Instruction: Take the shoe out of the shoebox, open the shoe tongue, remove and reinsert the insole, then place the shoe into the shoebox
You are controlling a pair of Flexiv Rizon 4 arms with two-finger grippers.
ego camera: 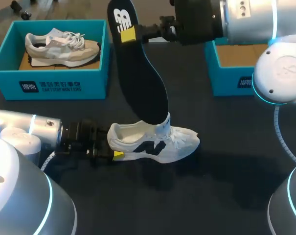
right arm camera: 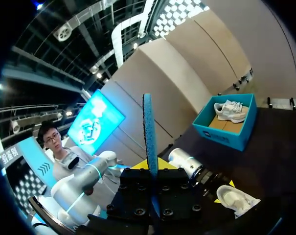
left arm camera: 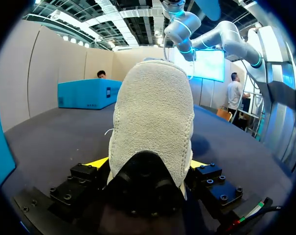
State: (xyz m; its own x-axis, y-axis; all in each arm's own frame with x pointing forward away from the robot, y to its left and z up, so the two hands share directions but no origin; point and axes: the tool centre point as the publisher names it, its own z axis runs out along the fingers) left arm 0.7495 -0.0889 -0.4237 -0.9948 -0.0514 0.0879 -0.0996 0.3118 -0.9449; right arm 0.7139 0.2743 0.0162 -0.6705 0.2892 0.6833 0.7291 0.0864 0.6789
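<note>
Closest in, left fingers (ego camera: 118,155) clamp the white shoe (ego camera: 157,143) by its heel from both sides, steadying it upright on the worktop (ego camera: 226,171). Nearly closed, right fingers (ego camera: 128,34) pinch the dark insole (ego camera: 140,78) at its heel end, holding it steeply above with its toe in the air above the shoe.

The black insole (ego camera: 138,73) has a white logo near its top end. The white shoe (ego camera: 152,144) on the table has one big dark letter on its side. The left box (ego camera: 50,85) has a white mark and a line of small dark letters on its front wall, too small for me to read. The right box (ego camera: 233,83) shows part of the same white mark on its front.
</note>
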